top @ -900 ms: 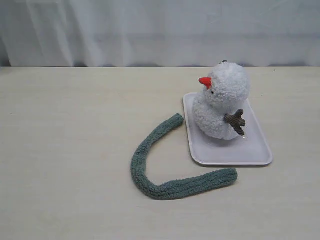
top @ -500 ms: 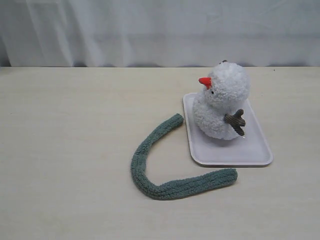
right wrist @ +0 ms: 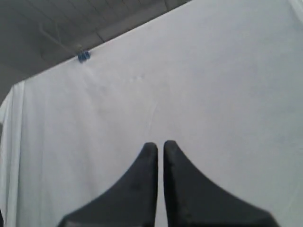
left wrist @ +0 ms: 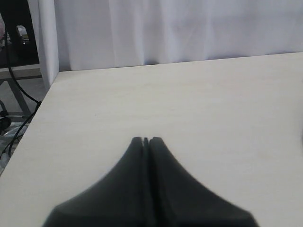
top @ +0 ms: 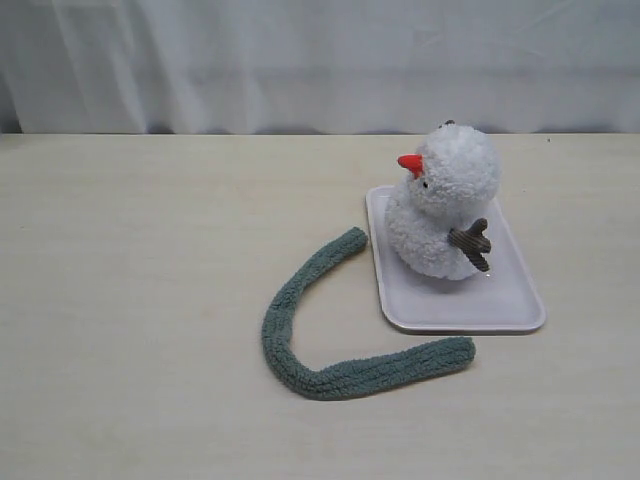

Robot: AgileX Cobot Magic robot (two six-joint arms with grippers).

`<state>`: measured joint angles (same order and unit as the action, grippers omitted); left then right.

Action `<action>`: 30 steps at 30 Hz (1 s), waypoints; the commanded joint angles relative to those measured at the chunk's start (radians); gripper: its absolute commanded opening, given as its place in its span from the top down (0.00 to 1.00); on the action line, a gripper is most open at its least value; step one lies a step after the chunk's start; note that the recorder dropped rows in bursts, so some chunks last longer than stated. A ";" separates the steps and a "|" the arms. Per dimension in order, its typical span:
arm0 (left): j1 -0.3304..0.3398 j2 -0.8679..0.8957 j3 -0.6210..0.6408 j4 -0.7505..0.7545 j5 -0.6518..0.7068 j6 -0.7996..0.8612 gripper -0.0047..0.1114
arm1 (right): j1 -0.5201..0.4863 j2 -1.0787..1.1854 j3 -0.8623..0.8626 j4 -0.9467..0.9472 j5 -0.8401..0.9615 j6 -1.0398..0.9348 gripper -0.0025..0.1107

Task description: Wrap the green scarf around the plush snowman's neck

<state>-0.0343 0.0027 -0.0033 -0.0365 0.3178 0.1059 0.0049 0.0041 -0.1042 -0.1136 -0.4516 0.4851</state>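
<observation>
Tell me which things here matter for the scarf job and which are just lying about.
For the job: green scarf, snowman, its neck.
Lying about: white tray under the snowman, white curtain behind.

I count one plush snowman [top: 445, 205], one green scarf [top: 275, 330] and one white tray [top: 500, 290]: three things on the single tabletop [top: 130, 290]. Two grippers, a left gripper [left wrist: 146, 140] and a right gripper [right wrist: 156, 146]. One white curtain [top: 300, 60], one blue clip [right wrist: 84, 56] on it.
</observation>
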 commanded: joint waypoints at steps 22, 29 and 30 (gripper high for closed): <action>0.004 -0.003 0.003 -0.002 -0.009 -0.006 0.96 | -0.001 0.830 -0.443 0.711 1.298 -0.988 0.55; 0.004 -0.003 0.003 -0.002 -0.009 -0.006 0.96 | 0.212 0.943 -0.406 0.779 1.203 -1.076 0.55; 0.004 -0.003 0.003 -0.002 -0.009 -0.006 0.96 | 0.261 0.955 -0.406 0.779 1.164 -1.069 0.55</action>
<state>-0.0343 0.0027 -0.0033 -0.0365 0.3178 0.1059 0.1746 0.9310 -0.5136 0.6487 0.7926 -0.5710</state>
